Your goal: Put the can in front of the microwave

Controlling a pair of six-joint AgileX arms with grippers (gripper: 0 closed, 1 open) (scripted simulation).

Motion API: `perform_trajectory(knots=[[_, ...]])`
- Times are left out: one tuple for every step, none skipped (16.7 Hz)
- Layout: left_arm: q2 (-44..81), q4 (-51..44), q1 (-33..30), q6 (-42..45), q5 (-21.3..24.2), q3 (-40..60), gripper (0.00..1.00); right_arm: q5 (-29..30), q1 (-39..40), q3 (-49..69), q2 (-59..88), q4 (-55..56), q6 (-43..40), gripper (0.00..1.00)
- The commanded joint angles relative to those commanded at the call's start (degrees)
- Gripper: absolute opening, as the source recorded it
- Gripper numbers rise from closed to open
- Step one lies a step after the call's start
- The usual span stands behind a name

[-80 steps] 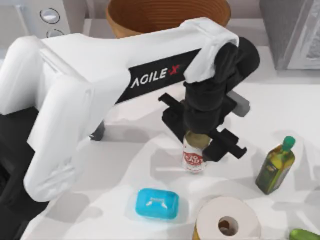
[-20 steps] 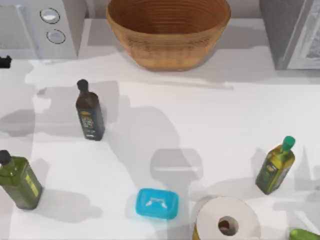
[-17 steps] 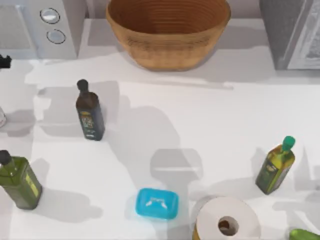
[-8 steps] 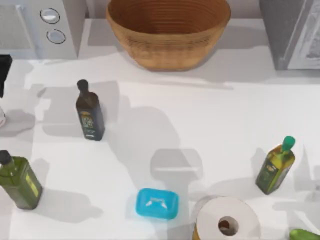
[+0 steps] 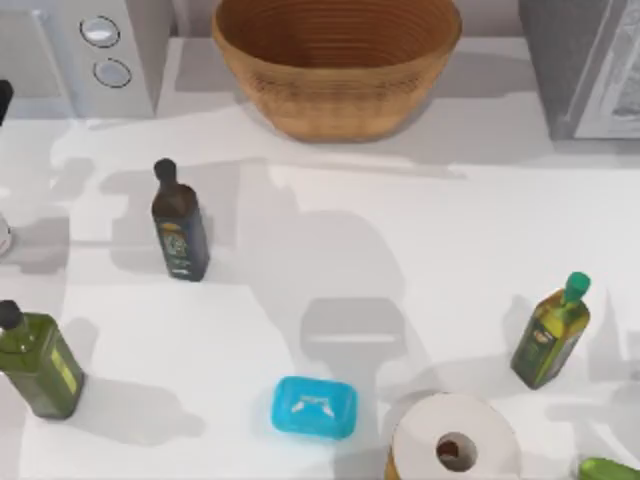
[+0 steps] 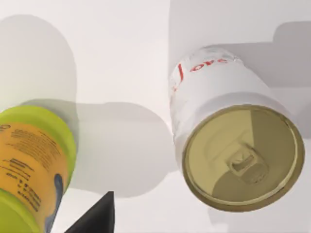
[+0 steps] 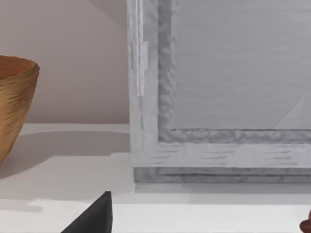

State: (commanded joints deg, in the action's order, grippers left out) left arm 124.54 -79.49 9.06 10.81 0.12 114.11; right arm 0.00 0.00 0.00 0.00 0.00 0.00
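**Can standing at the table's far-left edge**

The can is standing upright on the white table, at its left edge, in front of the microwave. Whether the left gripper's fingers are apart cannot be told. A green-capped oil bottle is standing right.
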Motion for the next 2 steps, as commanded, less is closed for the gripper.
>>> perform_trajectory(knots=[[0.0, -1.0, 0.0, 0.0, 0.0, 1.0, 1.00, 0.0, 0.0, 0.0, 0.0, 0.0, 0.0, 1.00], [0.0, -1.3, 0.0, 0.0, 0.0, 1.3, 1.00, 0.0, 0.0, 0.0, 0.0, 0.0, 0.0, 1.00]])
